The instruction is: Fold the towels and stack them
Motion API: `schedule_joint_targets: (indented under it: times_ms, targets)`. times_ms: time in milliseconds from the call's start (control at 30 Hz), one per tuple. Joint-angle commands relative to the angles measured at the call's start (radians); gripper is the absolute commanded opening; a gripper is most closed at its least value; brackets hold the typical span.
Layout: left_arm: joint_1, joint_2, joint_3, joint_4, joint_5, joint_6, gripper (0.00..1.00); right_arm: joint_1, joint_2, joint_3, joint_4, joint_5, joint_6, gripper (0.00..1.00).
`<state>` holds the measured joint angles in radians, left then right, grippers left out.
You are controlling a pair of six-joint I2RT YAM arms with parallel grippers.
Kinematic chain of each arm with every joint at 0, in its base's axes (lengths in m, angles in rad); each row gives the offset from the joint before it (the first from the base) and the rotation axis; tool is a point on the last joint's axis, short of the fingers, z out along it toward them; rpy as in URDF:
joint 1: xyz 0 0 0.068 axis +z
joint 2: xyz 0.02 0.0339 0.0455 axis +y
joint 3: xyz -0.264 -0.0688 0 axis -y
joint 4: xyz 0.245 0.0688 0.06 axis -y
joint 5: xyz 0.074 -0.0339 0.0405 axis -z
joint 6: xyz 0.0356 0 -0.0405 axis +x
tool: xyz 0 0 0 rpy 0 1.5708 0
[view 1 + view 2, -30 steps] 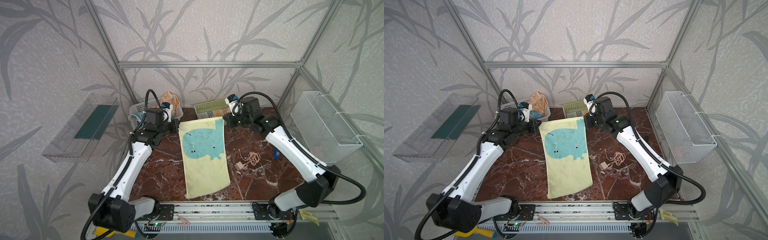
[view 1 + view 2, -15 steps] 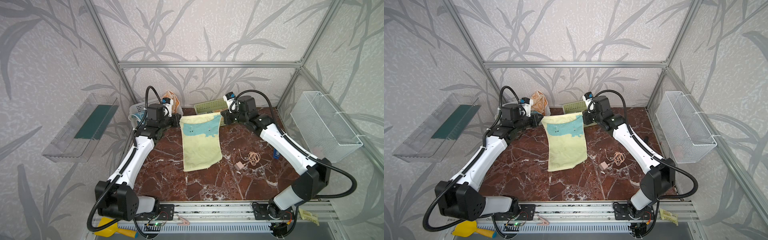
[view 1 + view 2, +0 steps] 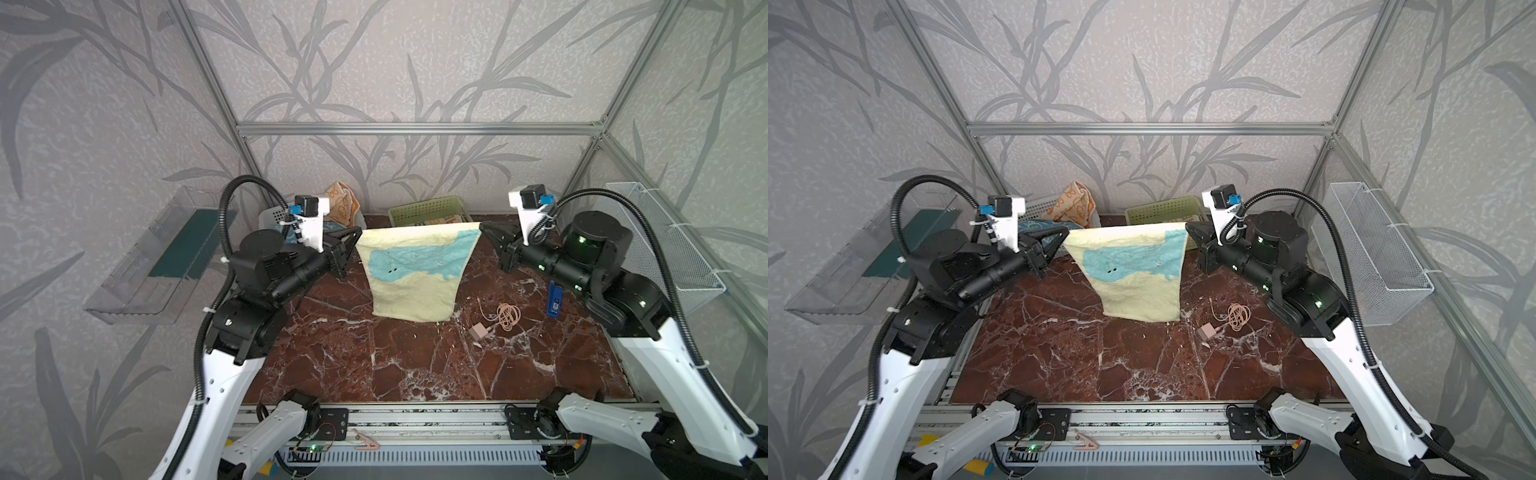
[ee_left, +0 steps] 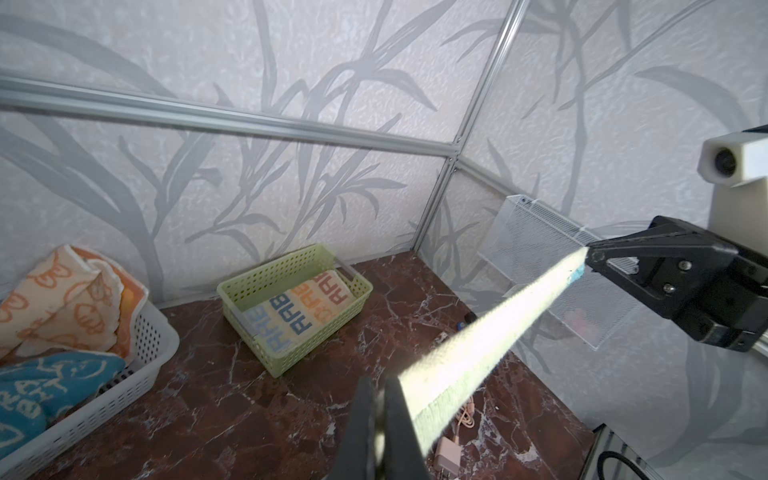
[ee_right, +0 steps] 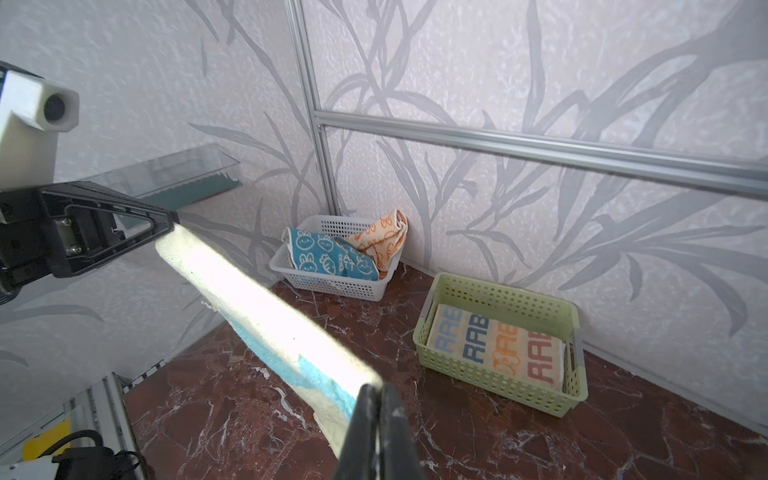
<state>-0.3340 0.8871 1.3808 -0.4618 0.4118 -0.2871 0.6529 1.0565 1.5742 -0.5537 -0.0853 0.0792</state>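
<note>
Whale towel, pale yellow with a blue print, hangs as a curtain over the back half of the table, stretched between both arms; top edge taut and almost level, sides tapering down to the lower hem; cannot tell whether the hem touches the marble

Left gripper has its jaws pressed together on the towel's upper left corner; right gripper is pinched on the upper right corner; both wrist views show the terry edge running straight from one fingertip pair to the other

Handling, as judged: light, soft, limp cloth with no stiffness of its own; it holds shape only under tension between two grips; the looped pile should give good friction, so slip is unlikely, though slack would let the middle sag and crease; corners are the right places to hold, as now; for a half-fold the hem should land flat first and the held edge be carried over it

Other towels: striped "RAB" towel lies folded flat in the green basket at the back; blue bunny towel and orange bunny towel sit crumpled in the white basket in the back left corner

Clutter to the right of the hanging towel: coiled cable with its plug, and a blue lighter; best lay the towel clear of both
</note>
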Motion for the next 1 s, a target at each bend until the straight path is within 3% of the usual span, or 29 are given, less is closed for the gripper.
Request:
schedule_joint_targets:
  times_ms: [0,267,433,500,633,800,967]
  targets:
    - [-0.019,-0.062,0.03,-0.078,-0.03,-0.04,0.0,0.077,-0.079,0.046,-0.093,0.111,-0.023,0.0]
    - [-0.02,-0.093,0.092,-0.164,-0.032,-0.072,0.0,0.111,-0.081,0.181,-0.261,0.161,0.0,0.0]
    - [-0.016,0.017,0.102,-0.283,-0.138,-0.044,0.0,0.101,0.042,0.204,-0.319,0.223,-0.019,0.0]
    - [-0.005,0.07,0.068,-0.274,-0.125,-0.04,0.0,0.035,0.118,0.201,-0.334,0.184,-0.011,0.0]
    - [0.059,0.158,-0.066,-0.137,-0.067,-0.061,0.0,-0.153,0.241,0.066,-0.191,-0.066,0.045,0.0]
    - [0.148,0.289,-0.228,0.082,-0.041,-0.055,0.0,-0.208,0.413,-0.08,0.058,-0.128,0.046,0.0]
    - [0.171,0.446,-0.296,0.26,-0.018,-0.003,0.0,-0.222,0.57,-0.108,0.203,-0.14,0.024,0.0]
